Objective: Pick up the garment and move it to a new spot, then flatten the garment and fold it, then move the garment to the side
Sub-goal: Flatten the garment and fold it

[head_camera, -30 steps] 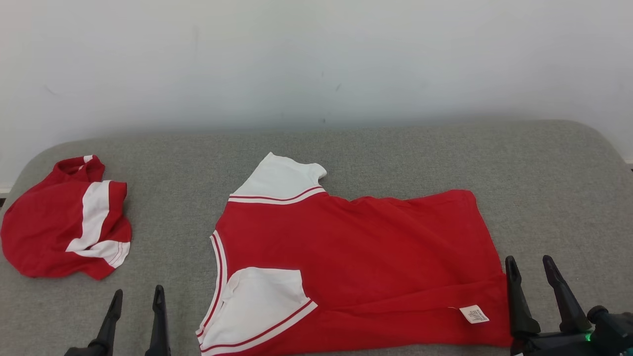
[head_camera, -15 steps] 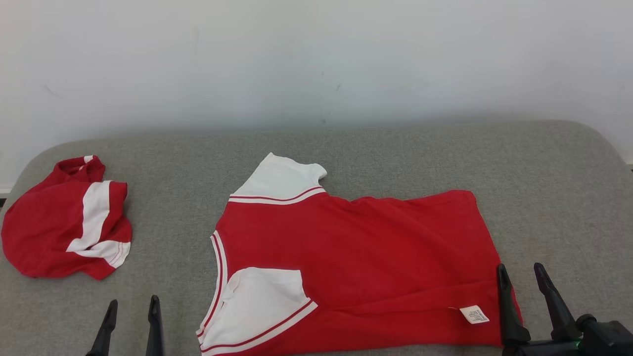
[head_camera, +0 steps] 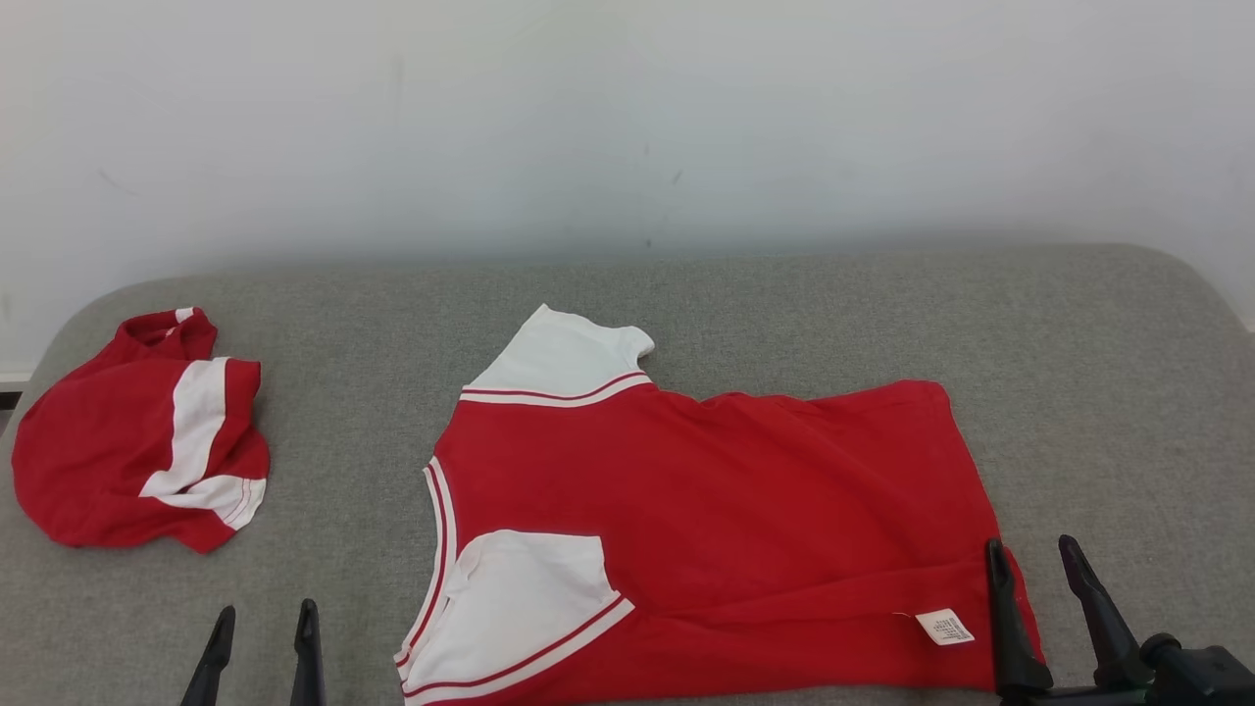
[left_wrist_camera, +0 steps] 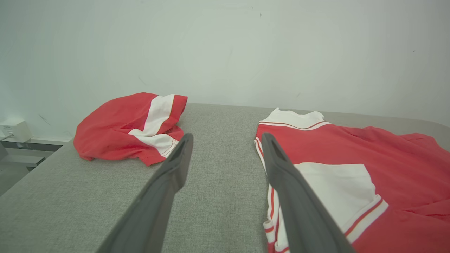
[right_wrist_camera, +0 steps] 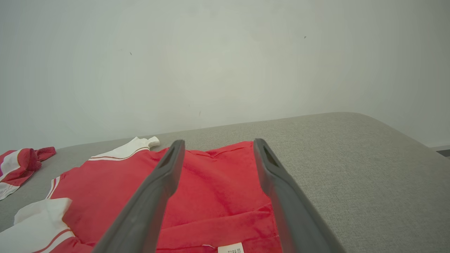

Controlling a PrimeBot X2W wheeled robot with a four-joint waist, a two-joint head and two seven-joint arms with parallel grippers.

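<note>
Just one spot with writing: a small white care tag (head_camera: 944, 627) at the near right hem of the red garment (head_camera: 716, 490). It carries rows of grey print, too small to read from the head view and cut off in the right wrist view. Nothing legible.

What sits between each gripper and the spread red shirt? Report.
Nothing visible. The open right gripper is at the hem of the spread red shirt, by the white label; only bare grey cushion separates the open left gripper from it.
</note>
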